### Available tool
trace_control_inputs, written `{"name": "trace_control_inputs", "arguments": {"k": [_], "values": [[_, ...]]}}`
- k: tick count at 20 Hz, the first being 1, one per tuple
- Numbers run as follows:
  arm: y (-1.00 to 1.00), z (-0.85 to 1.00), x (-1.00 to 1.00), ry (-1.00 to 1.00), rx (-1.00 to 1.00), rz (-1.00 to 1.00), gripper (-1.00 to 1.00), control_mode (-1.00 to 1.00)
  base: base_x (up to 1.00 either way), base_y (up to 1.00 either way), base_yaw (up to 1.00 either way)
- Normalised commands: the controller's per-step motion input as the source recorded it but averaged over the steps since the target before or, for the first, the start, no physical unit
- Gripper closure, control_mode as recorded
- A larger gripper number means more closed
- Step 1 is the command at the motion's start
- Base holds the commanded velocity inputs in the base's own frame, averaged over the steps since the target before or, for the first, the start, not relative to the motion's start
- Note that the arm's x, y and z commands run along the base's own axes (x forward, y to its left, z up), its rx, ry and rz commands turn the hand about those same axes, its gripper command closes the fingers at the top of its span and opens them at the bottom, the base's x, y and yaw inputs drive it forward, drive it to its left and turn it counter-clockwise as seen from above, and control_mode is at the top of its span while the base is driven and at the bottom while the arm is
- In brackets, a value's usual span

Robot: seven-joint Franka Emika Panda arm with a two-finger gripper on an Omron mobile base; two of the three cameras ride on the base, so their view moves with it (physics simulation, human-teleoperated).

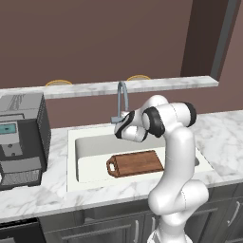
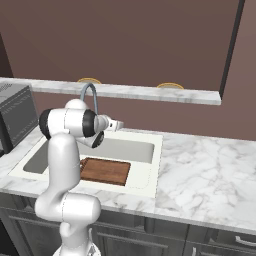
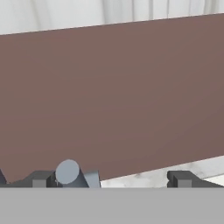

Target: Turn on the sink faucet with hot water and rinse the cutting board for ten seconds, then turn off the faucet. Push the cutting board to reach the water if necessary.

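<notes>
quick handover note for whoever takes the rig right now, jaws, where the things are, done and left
Gripper: jaws open, nothing held, up at the sink faucet by its side lever.
Cutting board: flat in the sink, handle toward the coffee machine.
Done: arm brought to the faucet. No stream is visible, so the water looks off.
Left: turn on hot, rinse the board ten seconds, pushing it under the spout if needed, then turn off.

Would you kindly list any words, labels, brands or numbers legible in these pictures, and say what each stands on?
None can be read. The appliance left of the sink has a small blue display, too blurred to show any characters. The faucet, cutting board and counter bear no markings.
</notes>
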Motion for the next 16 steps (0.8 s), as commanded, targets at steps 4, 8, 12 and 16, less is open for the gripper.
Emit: {"name": "trace_control_inputs", "arguments": {"k": [4,8,12,16], "values": [[-0.12,0.00,0.00,0.00,0.00,0.00,-1.00,-1.00,0.00,0.00,0.00],[-0.22,0.00,0.00,0.00,0.00,0.00,-1.00,-1.00,0.00,0.00,0.00],[-0.26,0.00,0.00,0.00,0.00,0.00,-1.00,-1.00,0.00,0.00,0.00],[-0.30,0.00,-0.03,0.00,0.00,0.00,-1.00,-1.00,0.00,0.00,0.00]]}}
